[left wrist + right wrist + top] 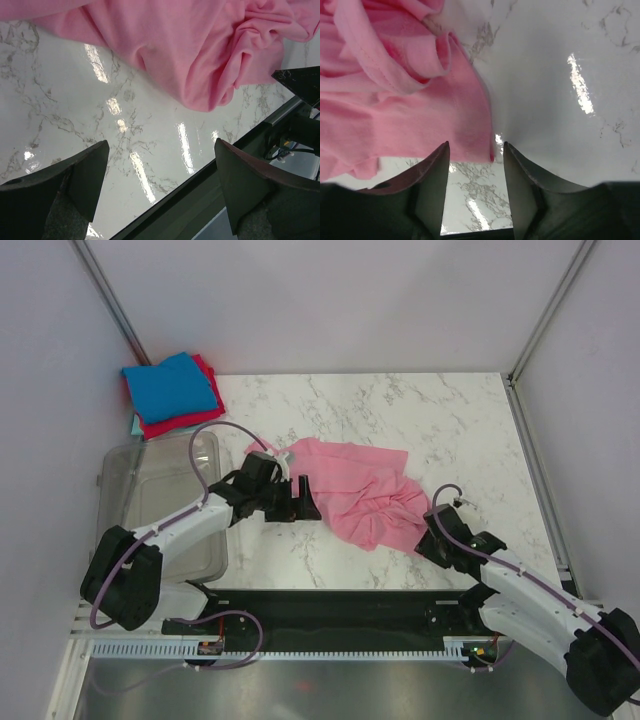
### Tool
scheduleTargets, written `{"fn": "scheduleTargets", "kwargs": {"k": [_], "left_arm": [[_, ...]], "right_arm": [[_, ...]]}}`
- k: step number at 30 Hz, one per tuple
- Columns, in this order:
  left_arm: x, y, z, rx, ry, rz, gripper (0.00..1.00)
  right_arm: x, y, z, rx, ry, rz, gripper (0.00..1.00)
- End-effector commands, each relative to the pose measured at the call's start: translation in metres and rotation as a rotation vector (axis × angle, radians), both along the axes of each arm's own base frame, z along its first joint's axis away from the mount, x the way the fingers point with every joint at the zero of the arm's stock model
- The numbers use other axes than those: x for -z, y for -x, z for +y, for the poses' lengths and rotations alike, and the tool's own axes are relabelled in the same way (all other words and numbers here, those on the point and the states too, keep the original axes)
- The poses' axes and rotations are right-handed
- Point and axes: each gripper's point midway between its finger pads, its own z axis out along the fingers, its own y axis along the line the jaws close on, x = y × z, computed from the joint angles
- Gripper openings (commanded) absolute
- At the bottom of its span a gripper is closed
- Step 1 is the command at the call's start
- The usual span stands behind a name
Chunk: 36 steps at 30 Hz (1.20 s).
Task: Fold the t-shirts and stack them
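A light pink t-shirt (362, 492) lies crumpled on the marble table, mid-right. Folded blue, red and pale teal t-shirts (172, 390) sit stacked at the back left corner. My left gripper (303, 502) is at the pink shirt's left edge. In the left wrist view it (161, 142) stands wide open over bare marble, with the pink shirt (190, 50) beyond its tips. My right gripper (430, 532) is at the shirt's near right corner. In the right wrist view its jaws (476, 145) stand partly apart, with the hem corner of the pink shirt (420, 120) just at the tips, not clamped.
A clear plastic tub (150, 502) stands at the table's left side, beside the left arm. A black rail (330, 605) runs along the near edge of the table. Grey walls close in the back and both sides.
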Motion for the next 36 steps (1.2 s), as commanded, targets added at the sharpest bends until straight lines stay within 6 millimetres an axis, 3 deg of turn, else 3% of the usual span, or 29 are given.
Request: {"fn": "scheduleTargets", "kwargs": {"k": [1, 3, 4, 7, 10, 11, 13, 14, 15, 16, 17, 18, 19, 20, 23, 27, 28, 32, 33, 36], "left_arm": [[-0.013, -0.007, -0.008, -0.009, 0.053, -0.054, 0.93], [-0.01, -0.005, -0.004, -0.012, 0.044, -0.058, 0.93], [-0.014, -0.006, -0.003, -0.014, 0.046, -0.074, 0.94], [-0.019, -0.006, 0.0, -0.021, 0.044, -0.102, 0.93], [-0.029, -0.01, 0.008, -0.031, 0.003, -0.13, 0.93], [-0.039, -0.013, 0.014, -0.053, -0.015, -0.168, 0.94], [-0.055, -0.016, 0.024, -0.074, -0.055, -0.207, 0.95], [-0.068, -0.021, 0.031, -0.106, -0.073, -0.255, 0.95], [-0.076, -0.022, 0.035, -0.116, -0.082, -0.278, 0.95], [-0.088, -0.023, 0.039, -0.124, -0.091, -0.305, 0.96], [-0.098, -0.023, 0.044, -0.138, -0.096, -0.336, 0.96], [-0.107, -0.025, 0.045, -0.141, -0.096, -0.36, 0.96], [-0.108, -0.023, 0.048, -0.145, -0.106, -0.357, 0.96], [-0.113, -0.021, 0.049, -0.145, -0.1, -0.368, 0.96], [-0.116, -0.015, 0.052, -0.149, -0.092, -0.376, 0.96], [-0.099, -0.008, 0.055, -0.14, -0.106, -0.341, 0.96], [-0.095, -0.007, 0.054, -0.134, -0.107, -0.327, 0.96], [-0.069, -0.002, 0.041, -0.095, -0.081, -0.243, 0.92], [-0.055, -0.003, 0.036, -0.09, -0.078, -0.214, 0.91], [-0.033, -0.01, 0.03, -0.084, -0.095, -0.182, 0.91]], "right_arm": [[0.004, -0.006, 0.006, 0.007, -0.021, -0.014, 0.44], [0.004, -0.008, 0.009, -0.005, -0.025, -0.016, 0.36], [0.005, -0.008, 0.01, -0.013, -0.023, -0.013, 0.23], [0.001, -0.012, 0.017, -0.036, -0.051, -0.03, 0.0], [-0.045, -0.038, 0.032, -0.081, -0.083, -0.138, 0.0], [-0.095, -0.057, 0.04, -0.09, -0.1, -0.219, 0.0], [-0.147, -0.071, 0.036, -0.123, -0.025, -0.266, 0.0], [-0.228, -0.091, 0.045, -0.124, -0.073, -0.414, 0.0], [-0.263, -0.097, 0.046, -0.133, -0.074, -0.465, 0.0], [-0.282, -0.102, 0.047, -0.144, -0.047, -0.462, 0.0], [-0.355, -0.106, 0.045, -0.147, -0.079, -0.602, 0.0], [-0.364, -0.111, 0.043, -0.141, -0.039, -0.586, 0.0], [-0.411, -0.108, 0.036, -0.13, -0.054, -0.68, 0.0], [-0.423, -0.107, 0.033, -0.121, -0.049, -0.7, 0.0], [-0.429, -0.101, 0.014, -0.06, -0.004, -0.719, 0.0], [-0.396, -0.085, -0.016, 0.031, 0.067, -0.687, 0.0], [-0.376, -0.085, -0.019, 0.039, 0.102, -0.647, 0.0], [-0.346, -0.078, -0.025, 0.049, 0.124, -0.595, 0.0], [-0.34, -0.078, -0.024, 0.044, 0.128, -0.583, 0.0], [-0.336, -0.079, -0.023, 0.033, 0.134, -0.575, 0.0]]}}
